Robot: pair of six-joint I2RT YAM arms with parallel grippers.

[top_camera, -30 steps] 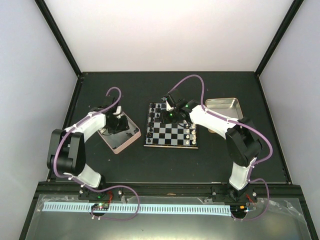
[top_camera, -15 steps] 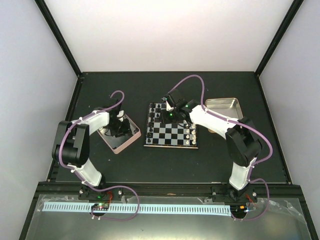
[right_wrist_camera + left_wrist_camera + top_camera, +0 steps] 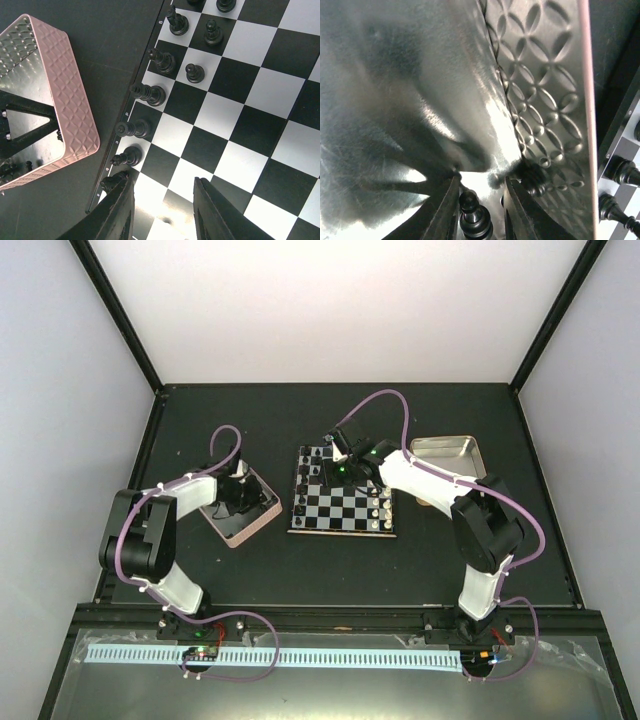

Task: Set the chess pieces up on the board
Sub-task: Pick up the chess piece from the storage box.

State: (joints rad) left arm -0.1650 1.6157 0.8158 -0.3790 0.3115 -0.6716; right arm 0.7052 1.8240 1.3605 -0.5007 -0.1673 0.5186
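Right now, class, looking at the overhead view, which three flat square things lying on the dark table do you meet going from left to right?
pink-rimmed tin → chessboard → silvery tin

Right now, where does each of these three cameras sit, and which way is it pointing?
Top: fixed above and behind the arms, looking down on the table; shows the left arm, right arm, board and pink tin.
Left wrist: on the left arm, facing into the tin; the left hand straddles a black piece.
Right wrist: on the right arm, facing down at the board; the open right hand shows at the bottom.
Shared: both wrist views catch the tin and the board's edge lined with black pieces.
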